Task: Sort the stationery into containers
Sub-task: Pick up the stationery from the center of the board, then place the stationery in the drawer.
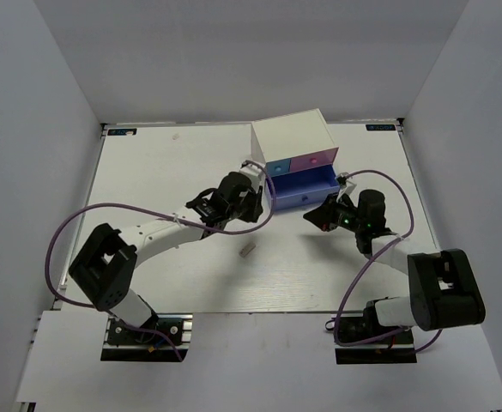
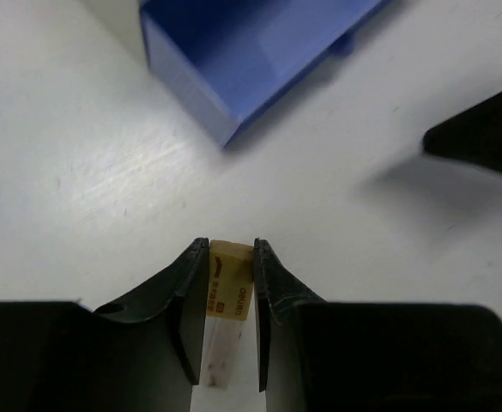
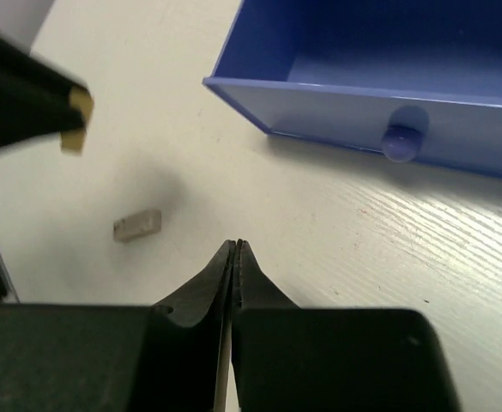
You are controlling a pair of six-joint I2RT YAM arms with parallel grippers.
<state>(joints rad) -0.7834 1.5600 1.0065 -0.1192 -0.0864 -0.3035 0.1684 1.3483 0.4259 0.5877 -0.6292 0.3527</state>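
Tan eraser [image 2: 231, 290] clamped in L tool [image 2: 232, 251], long axis fwd toward periwinkle drawer [image 2: 233, 51]; R tool [image 3: 236, 249] pinched together.

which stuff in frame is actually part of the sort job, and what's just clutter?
Job:
tan eraser, held in the left pincer
grey eraser, lying loose
periwinkle drawer, open
light blue drawer
pink drawer
white cabinet

Not the job:
purple cables
corner stickers

tan eraser [image 2: 231, 283]; grey eraser [image 3: 137, 225]; periwinkle-blue drawer [image 3: 336, 112]
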